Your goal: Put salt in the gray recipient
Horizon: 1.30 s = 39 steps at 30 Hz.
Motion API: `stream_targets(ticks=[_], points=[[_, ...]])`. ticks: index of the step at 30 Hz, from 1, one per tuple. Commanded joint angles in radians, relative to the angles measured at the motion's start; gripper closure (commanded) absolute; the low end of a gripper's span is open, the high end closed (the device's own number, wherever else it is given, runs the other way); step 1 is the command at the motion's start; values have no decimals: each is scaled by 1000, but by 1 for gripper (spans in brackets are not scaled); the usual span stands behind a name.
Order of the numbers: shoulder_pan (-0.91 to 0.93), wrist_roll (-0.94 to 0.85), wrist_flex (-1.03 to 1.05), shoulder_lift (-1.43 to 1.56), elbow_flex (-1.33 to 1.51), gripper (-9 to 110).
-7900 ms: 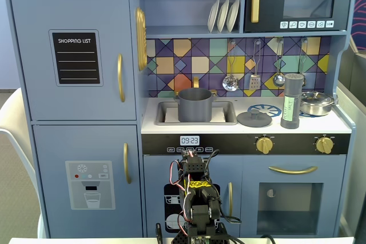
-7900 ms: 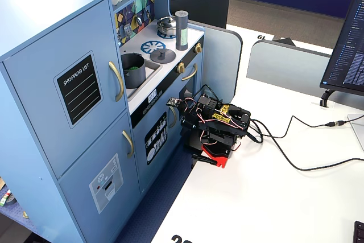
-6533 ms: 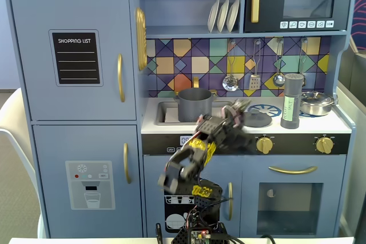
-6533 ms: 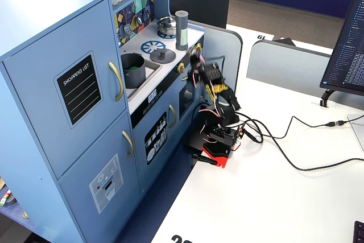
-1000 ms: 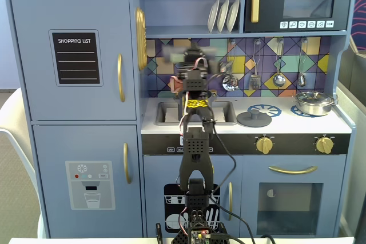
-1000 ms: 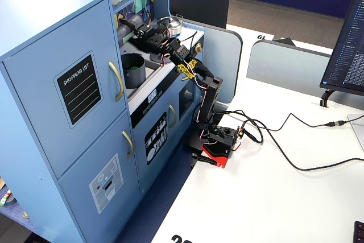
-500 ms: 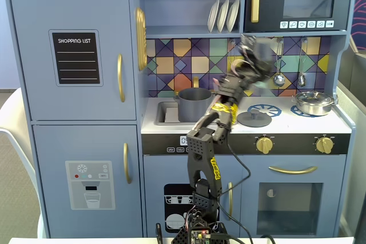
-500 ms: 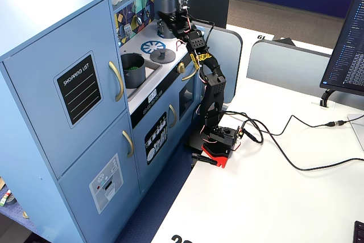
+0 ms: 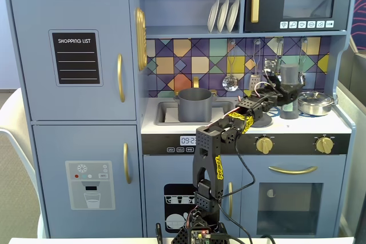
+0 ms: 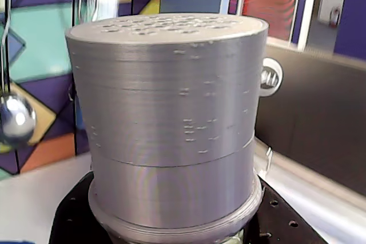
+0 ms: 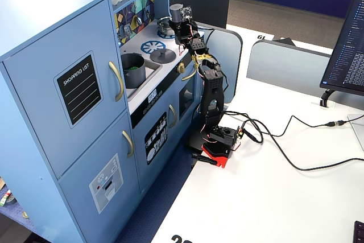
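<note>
The salt (image 9: 289,78) is a slim gray shaker, upright at the right end of the toy kitchen counter, and its base seems to reach the countertop. My gripper (image 9: 286,98) is shut round its body. In the wrist view the cap of the salt (image 10: 168,101) fills the frame, with the black jaws of the gripper (image 10: 174,227) showing low in the frame. The other fixed view shows the salt (image 11: 176,12) and gripper (image 11: 181,24) at the counter's far end. The gray recipient (image 9: 194,105) stands in the sink (image 11: 132,69), well left of the gripper.
A flat gray lid (image 9: 258,120) lies on the counter between pot and shaker, partly behind the arm. A shiny steel pan (image 9: 316,103) sits just right of the shaker. Ladles hang on the tiled back wall (image 9: 230,81). Cables trail over the white desk (image 11: 296,157).
The arm has swung from above the pot at the left over to the right end of the counter with the shaker. The shaker has come down beside the steel pan and stands upright.
</note>
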Motion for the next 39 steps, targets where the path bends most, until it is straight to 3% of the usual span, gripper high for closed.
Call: stream_targets(ticks=[1,16,18,22,24,26,34,39], points=[[18,31,-43,-8,-28,101],[15,-15,-118,-32,67,101],[21,-2,-132,-18,91,88],[43,32,-178,17,146,46],[54,-75,-135,41,161,26],[64,-229,-89,77,186,22],[71,-141,40,428,374,22],[55,-92,351,827,534,22]])
